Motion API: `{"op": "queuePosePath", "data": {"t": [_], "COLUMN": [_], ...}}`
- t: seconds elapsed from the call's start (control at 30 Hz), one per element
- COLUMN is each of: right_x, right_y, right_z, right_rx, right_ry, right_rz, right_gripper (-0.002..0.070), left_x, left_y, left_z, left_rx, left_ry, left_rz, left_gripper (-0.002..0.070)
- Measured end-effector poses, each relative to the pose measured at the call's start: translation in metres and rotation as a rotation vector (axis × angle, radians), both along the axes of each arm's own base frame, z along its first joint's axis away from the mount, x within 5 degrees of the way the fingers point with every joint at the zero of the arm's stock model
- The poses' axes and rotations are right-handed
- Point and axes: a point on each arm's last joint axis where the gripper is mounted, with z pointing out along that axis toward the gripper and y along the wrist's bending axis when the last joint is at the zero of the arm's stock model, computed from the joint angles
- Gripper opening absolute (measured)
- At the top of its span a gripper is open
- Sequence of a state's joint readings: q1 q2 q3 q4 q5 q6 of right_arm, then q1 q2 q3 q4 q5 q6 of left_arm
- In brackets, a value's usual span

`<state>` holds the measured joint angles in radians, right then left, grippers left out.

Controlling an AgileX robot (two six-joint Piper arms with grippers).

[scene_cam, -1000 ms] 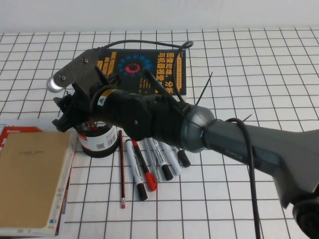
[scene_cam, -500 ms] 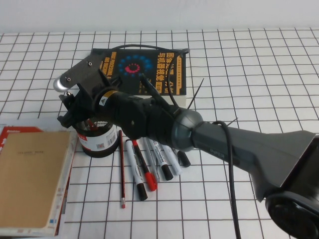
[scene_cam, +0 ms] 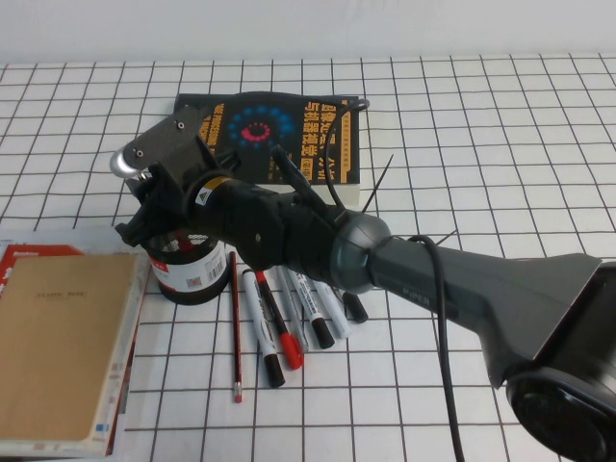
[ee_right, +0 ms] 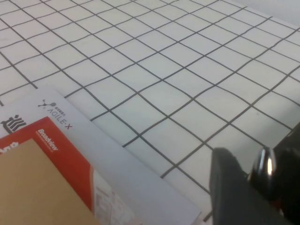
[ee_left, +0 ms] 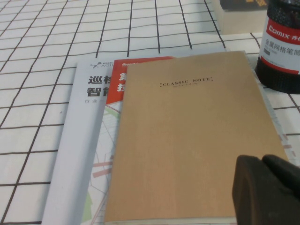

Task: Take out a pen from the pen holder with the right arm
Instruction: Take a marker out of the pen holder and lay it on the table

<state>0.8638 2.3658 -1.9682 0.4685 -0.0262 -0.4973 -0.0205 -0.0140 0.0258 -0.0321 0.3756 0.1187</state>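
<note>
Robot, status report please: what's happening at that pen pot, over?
Right gripper over pen holder, no pen seen lifted. Left gripper low near brown notebook. Loose markers beside holder, not blocking.

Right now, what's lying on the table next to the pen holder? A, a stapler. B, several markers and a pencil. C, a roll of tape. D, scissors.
B: markers and a red pencil lie beside the pen holder, with the right gripper at the holder; the left gripper hangs near the brown notebook.
</note>
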Motion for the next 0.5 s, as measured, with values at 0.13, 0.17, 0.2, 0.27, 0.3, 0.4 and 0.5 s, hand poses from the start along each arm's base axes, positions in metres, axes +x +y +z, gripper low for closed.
{"op": "queuePosePath", "data": {"t": [0.13,0.17,0.2,0.27,0.3,0.4,0.5], "right_x": [0.0,0.0,0.0,-0.001,-0.002,-0.004,-0.009], "right_y": [0.0,0.0,0.0,0.0,0.0,-0.002,-0.007], "right_z": [0.0,0.0,0.0,0.001,0.003,0.016,0.043], "right_rx": [0.0,0.0,0.0,-0.004,-0.009,0.0,0.028], "right_ry": [0.0,0.0,0.0,0.005,0.012,0.008,-0.014], "right_rz": [0.0,0.0,0.0,0.005,0.011,0.02,0.026], "right_gripper": [0.0119,0.0086,0.0056,0.005,0.005,0.005,0.005], "left_x": [0.0,0.0,0.0,0.0,0.0,0.0,0.0], "left_y": [0.0,0.0,0.0,0.0,0.0,0.0,0.0], "left_z": [0.0,0.0,0.0,0.0,0.0,0.0,0.0], "left_rx": [0.0,0.0,0.0,0.0,0.0,0.0,0.0], "left_ry": [0.0,0.0,0.0,0.0,0.0,0.0,0.0], "left_rz": [0.0,0.0,0.0,0.0,0.0,0.0,0.0], "left_gripper": [-0.0004,-0.0004,-0.0004,-0.0004,-0.0004,-0.0004,-0.0004]}}
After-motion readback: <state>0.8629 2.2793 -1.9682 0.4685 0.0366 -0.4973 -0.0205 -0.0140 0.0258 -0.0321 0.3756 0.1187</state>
